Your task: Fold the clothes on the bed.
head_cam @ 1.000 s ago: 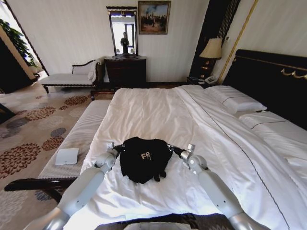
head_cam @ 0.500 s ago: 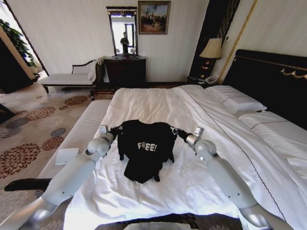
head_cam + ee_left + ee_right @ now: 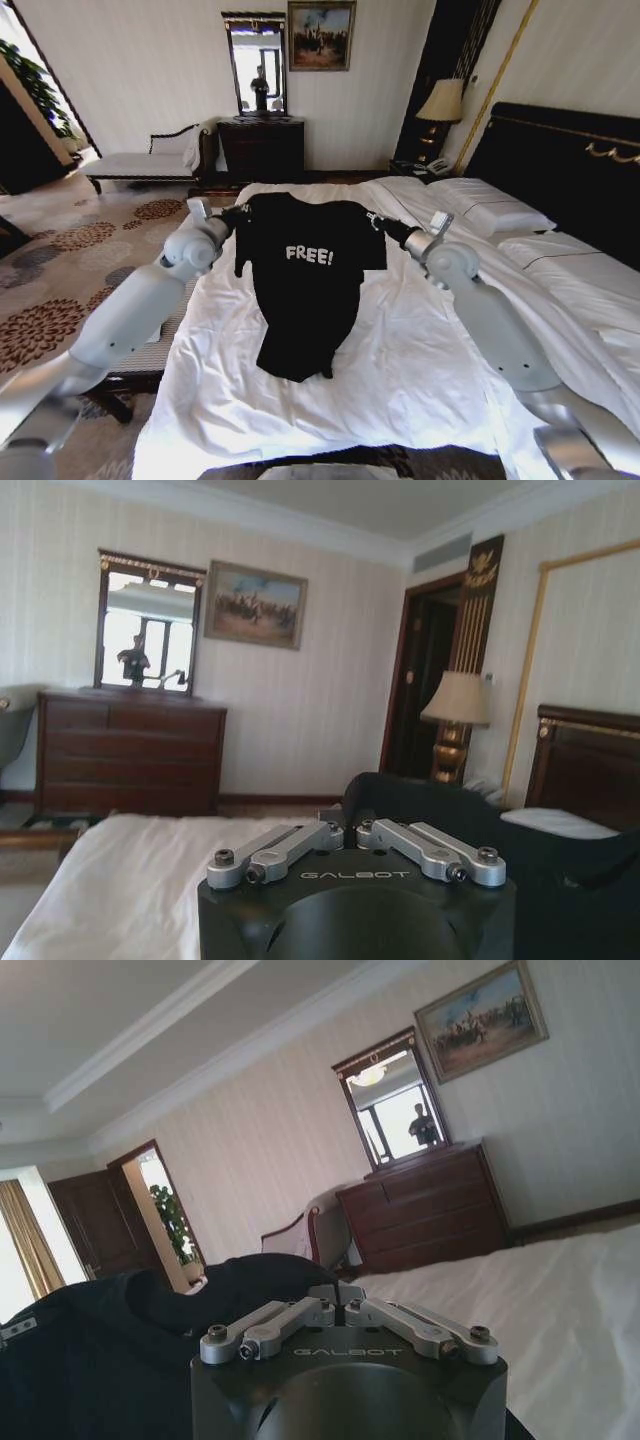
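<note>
Black T-shirt (image 3: 305, 290) hangs lifted over the white bed (image 3: 400, 380), held up by both shoulders with the "FREE!" print facing the robot; its hem drapes down and bunches on the sheet at the near part of the bed. Left gripper (image 3: 237, 215) is at the shirt's left shoulder, right gripper (image 3: 376, 222) at the right shoulder, both raised above the bed toward its far end. In the left wrist view the left gripper (image 3: 350, 832) has its fingers drawn together on black fabric; in the right wrist view the right gripper (image 3: 338, 1310) looks the same, fingers closed with cloth bunched right at them.

Handling judgement: shirt is light, limp, not fragile, no stiffness, so it sags between the two holds and the hem crumples on contact with the bed. Thin knit could slip out of a shallow pinch. The shoulder seams look like the best place to hold, since they keep the body hanging flat and square; for a fold, the hem corners or sleeve edges would likely be next. The white sheet is soft too and may drag up with the cloth.
</note>
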`<state>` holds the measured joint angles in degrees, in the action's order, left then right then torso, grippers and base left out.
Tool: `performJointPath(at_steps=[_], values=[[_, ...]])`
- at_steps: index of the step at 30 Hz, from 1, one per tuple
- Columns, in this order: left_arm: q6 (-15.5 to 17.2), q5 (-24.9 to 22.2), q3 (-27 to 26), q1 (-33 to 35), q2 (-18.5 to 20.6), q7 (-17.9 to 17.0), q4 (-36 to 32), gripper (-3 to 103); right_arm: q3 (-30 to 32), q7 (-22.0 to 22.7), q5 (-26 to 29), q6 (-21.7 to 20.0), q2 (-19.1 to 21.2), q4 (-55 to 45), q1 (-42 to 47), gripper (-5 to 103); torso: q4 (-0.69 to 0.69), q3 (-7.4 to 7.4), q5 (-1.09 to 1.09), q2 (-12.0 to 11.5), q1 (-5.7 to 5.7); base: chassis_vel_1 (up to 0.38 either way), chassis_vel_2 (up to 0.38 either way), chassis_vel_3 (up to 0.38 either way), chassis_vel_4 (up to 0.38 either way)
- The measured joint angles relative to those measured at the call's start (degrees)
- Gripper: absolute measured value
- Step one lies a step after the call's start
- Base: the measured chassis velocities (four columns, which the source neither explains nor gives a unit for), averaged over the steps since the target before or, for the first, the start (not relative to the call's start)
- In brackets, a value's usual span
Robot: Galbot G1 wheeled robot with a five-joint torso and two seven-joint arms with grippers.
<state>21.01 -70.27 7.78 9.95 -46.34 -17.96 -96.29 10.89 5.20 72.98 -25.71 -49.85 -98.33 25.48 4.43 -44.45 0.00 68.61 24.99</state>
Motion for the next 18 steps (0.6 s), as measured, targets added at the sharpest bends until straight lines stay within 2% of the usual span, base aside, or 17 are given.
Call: performJointPath(at_steps=[2, 5, 9, 10, 12, 15, 18], values=[[0.38, -2.19, 1.50, -4.32, -0.06, -0.55, 0.15, 1, -1.02, 0.79, 1.93, -0.08, 0.83, 0.74, -4.30, 0, -0.01, 0.00, -0.01, 0.00, 0.01, 0.000, 0.000, 0.000, 0.000], [0.61, -3.52, 2.08, -6.67, 0.29, -0.91, -0.24, 1, -1.47, 1.26, 3.13, -0.16, 1.42, 0.74, -6.64, 0, 0.00, 0.00, 0.00, 0.00, 0.01, 0.000, 0.000, 0.000, 0.000], [1.10, -6.68, 1.74, -9.28, 3.44, -1.67, -3.89, 1, -1.16, 2.69, 6.69, -0.48, 3.15, -0.96, -9.95, 0, 0.00, 0.00, 0.00, 0.00, 0.00, 0.000, 0.000, 0.000, 0.000], [1.12, -6.84, 1.62, -9.30, 3.78, -1.68, -4.23, 1, -1.00, 2.87, 7.12, -0.54, 3.35, -1.24, -10.09, 0, 0.00, 0.00, 0.00, 0.00, 0.00, 0.000, 0.000, 0.000, 0.000], [1.22, -8.20, -0.16, -8.52, 7.16, -1.77, -8.03, 1, 0.41, 4.24, 10.39, -0.98, 4.99, -3.85, -10.28, 0, -0.01, 0.02, 0.00, 0.00, -0.01, 0.000, 0.000, 0.000, 0.000], [1.44, -9.18, -1.98, -6.96, 9.23, -1.78, -10.43, 1, 1.37, 4.85, 12.01, -1.15, 6.20, -5.89, -9.52, 0, -0.02, 0.02, -0.03, 0.00, -0.02, 0.000, 0.000, 0.000, 0.000], [2.20, -12.60, -7.76, -1.13, 14.14, -2.10, -16.38, 1, 4.03, 6.32, 15.26, -1.63, 8.53, -10.75, -6.08, 0, 0.00, 0.01, -0.02, 0.00, -0.02, 0.000, 0.000, 0.000, 0.000]])
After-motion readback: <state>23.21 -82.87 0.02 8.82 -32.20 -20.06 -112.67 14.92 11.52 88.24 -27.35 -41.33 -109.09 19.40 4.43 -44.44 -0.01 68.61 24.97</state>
